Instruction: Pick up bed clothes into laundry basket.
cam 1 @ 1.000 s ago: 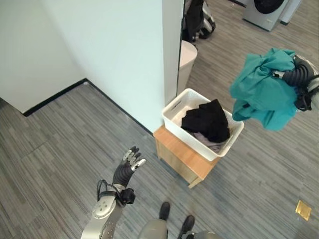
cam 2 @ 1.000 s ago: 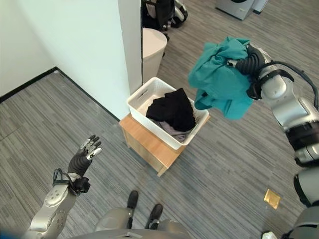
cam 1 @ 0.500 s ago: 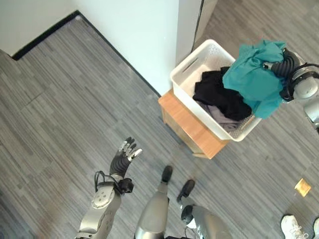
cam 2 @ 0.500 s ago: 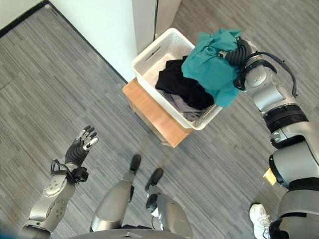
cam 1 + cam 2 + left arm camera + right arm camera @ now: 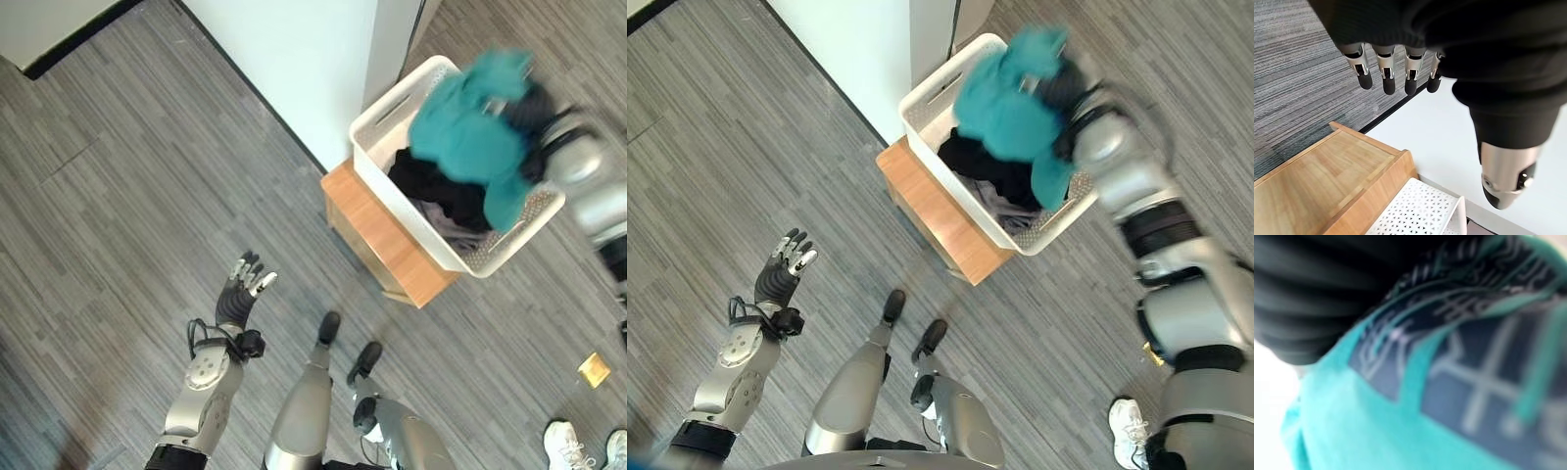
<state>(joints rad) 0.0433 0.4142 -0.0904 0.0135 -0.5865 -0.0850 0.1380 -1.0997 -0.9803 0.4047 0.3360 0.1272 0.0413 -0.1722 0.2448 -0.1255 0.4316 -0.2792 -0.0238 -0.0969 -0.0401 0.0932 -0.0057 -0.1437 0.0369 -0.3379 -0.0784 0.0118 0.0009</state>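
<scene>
- the teal garment now hangs over the white laundry basket; half a second ago it was at the basket's far edge.
- the right hand is buried in that cloth, so its grip cannot be told.
- the left hand stays raised over the floor, fingers spread and empty.
- one basket on one wooden stand, holding one black garment and grey cloth.

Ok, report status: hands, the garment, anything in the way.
Right robot hand buried in teal cloth garment, grip unseen, above white perforated plastic laundry basket on low wooden stand. Left robot hand open, idle. Black clothes already inside; nothing blocking.
</scene>
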